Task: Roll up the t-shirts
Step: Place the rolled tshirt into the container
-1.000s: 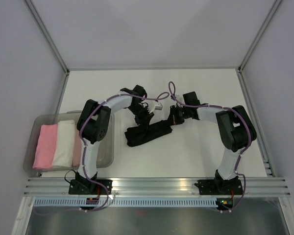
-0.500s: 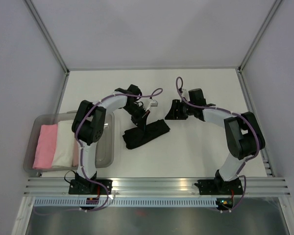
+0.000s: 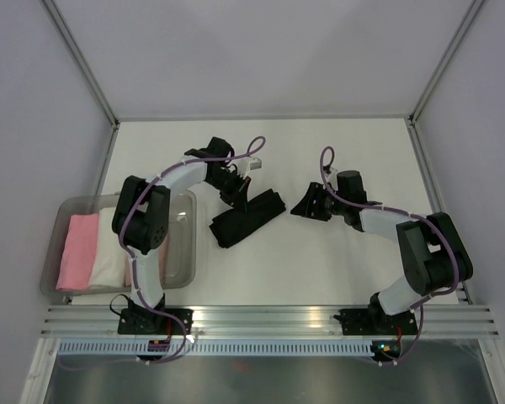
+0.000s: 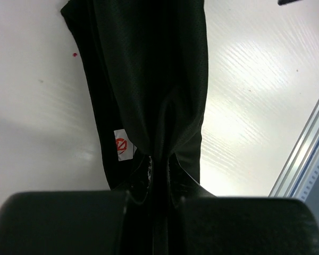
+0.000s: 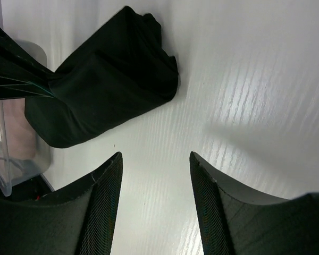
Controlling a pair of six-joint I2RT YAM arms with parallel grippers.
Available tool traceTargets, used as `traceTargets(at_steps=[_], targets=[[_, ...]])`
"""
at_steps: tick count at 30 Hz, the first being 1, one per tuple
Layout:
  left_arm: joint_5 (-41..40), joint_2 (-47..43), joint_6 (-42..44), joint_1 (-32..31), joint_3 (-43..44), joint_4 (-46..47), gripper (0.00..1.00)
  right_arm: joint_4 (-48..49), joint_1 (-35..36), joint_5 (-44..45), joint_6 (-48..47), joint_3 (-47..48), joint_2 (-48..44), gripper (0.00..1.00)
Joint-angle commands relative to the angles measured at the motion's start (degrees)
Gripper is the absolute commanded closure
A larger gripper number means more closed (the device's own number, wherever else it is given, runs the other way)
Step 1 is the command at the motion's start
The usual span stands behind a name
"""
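Observation:
A black t-shirt (image 3: 246,217), folded into a long narrow bundle, lies slantwise on the white table between the arms. My left gripper (image 3: 236,195) is shut on its middle; the left wrist view shows the cloth (image 4: 149,79) pinched between the fingers, a small white neck label (image 4: 124,146) beside them. My right gripper (image 3: 304,204) stands open to the right of the bundle, apart from it. In the right wrist view the black t-shirt (image 5: 106,79) lies ahead of the open fingers (image 5: 103,202), only bare table between them. Pink (image 3: 77,250) and white (image 3: 111,244) rolls sit in the bin.
A clear plastic bin (image 3: 183,252) stands at the left near edge, beside the left arm's base. An aluminium rail (image 3: 269,316) runs along the front edge. Frame posts rise at the table's far corners.
My right gripper has let go of the black t-shirt, opened and drawn back to the right. My left gripper has shut on the middle and pulled the bundle slightly toward the far side, turning it.

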Motion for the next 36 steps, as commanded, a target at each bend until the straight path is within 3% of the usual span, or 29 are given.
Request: traceTargets(at_steps=[1,16,28,35,36], targets=[[-2.9,-0.1,-5.2,0.2,0.3,3.4,0.98,9.6,0.8,1.0,7.5,-1.4,0.6,0.41],[-14.2,3.6,-14.7,0.6,1.3,7.5,0.98,17.8,11.0,9.5,24.9,4.7,15.6,0.40],[-16.1,5.7,-11.2,0.4,1.9,7.6,0.98,18.6,13.7,18.5,34.1,6.9,21.0,0.38],[-22.4,6.4,-5.1,0.2,3.4,7.3,0.97,18.7,14.4,18.1,38.5,10.1,21.0,0.58],[-23.2,6.3,-4.7,0.2,3.5,7.1,0.92,19.0,14.4,18.1,39.2,10.0,20.8,0.62]])
